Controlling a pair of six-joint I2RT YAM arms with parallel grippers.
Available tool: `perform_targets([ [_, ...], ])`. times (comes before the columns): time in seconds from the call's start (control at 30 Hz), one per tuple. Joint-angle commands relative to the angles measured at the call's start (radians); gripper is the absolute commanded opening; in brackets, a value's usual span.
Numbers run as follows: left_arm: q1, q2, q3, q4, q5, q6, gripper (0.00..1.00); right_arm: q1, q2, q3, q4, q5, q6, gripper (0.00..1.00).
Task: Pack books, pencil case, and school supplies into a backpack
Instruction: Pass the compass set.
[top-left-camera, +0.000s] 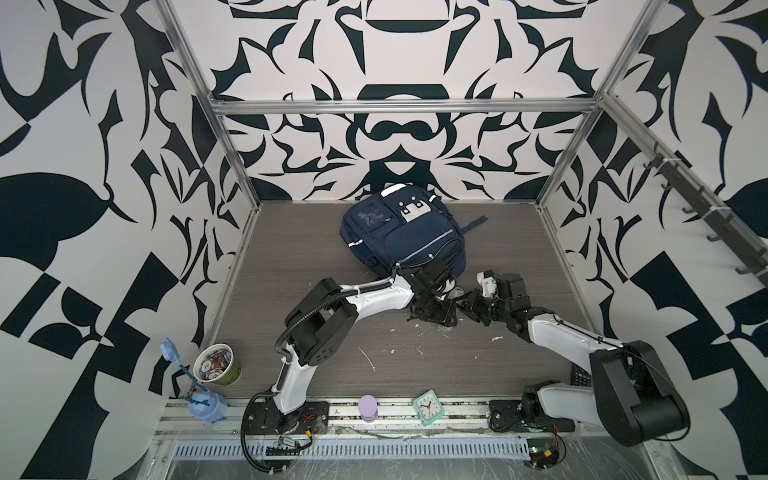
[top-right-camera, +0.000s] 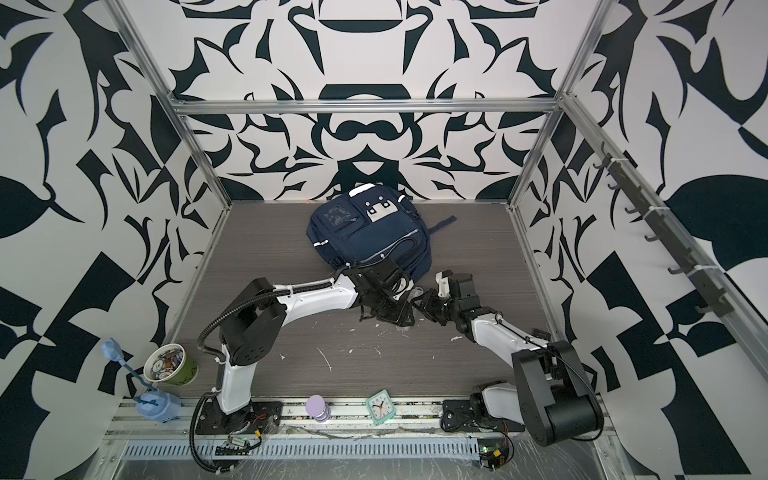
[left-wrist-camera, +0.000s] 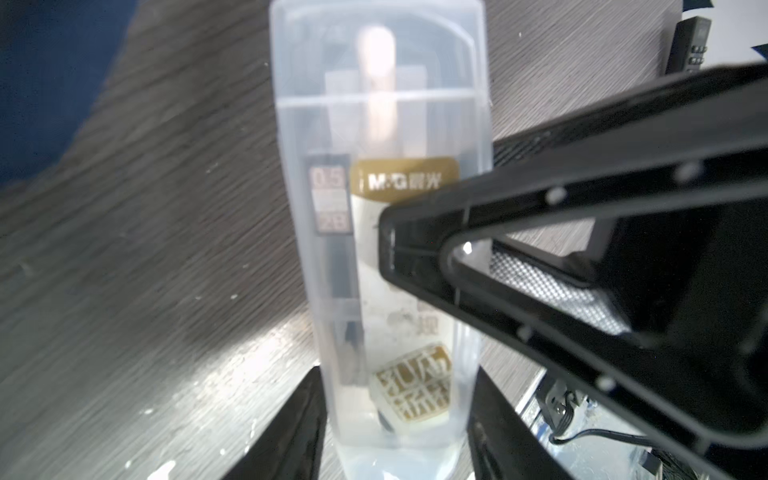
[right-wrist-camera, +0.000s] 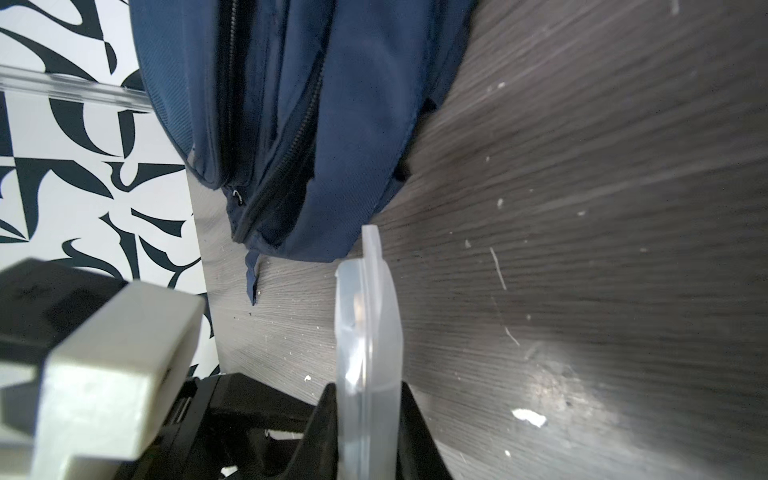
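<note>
Clutter along the near rail of the bench (top-left-camera: 519, 249) comes first: a paper cup (top-left-camera: 216, 365) of small items at the left corner, a lilac cylinder (top-left-camera: 368, 408), and a teal alarm clock (top-left-camera: 428, 406) lying tilted; a black remote control (top-left-camera: 580, 376) sits just behind the right arm's base. Mid-bench, both arms reach inward and meet at one spot. The school supplies packet (left-wrist-camera: 386, 124) (clear plastic, gold label, dark lead tube inside) is held there by both arms at once. The left gripper (left-wrist-camera: 397, 374) stands about half open, its fingers bearing on the packet's two long edges near one end. The right gripper (right-wrist-camera: 368, 399) is nearly closed, pinching the packet's flat faces, so its wrist view shows the packet (right-wrist-camera: 365, 316) edge-on. One of the right gripper's fingers (left-wrist-camera: 540, 232) crosses the label in the left wrist view. The packet is off the bench surface, just in front of the backpack's near edge and outside it. Beyond, the backpack (top-left-camera: 401, 232) lies flat with pockets upward, its bottom at the back wall; both top views agree (top-right-camera: 368, 232). Whether its main zip is open cannot be told.
</note>
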Motion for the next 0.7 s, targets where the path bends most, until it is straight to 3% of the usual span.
perform_targets([
  [0.0,0.004,-0.035,0.004,-0.001,0.018,0.004,0.56,0.007,0.009,0.021,0.040,-0.009,0.009,0.14],
  [0.27,0.024,-0.074,-0.002,-0.044,-0.018,0.041,0.73,0.007,0.015,0.034,0.053,-0.006,0.023,0.08],
  [0.43,0.065,-0.141,-0.007,-0.100,-0.100,0.097,0.73,0.002,0.043,0.080,0.042,-0.005,0.017,0.06],
  [0.67,0.091,-0.136,0.144,-0.265,-0.388,0.209,0.69,-0.029,0.058,0.168,-0.008,-0.006,-0.005,0.03],
])
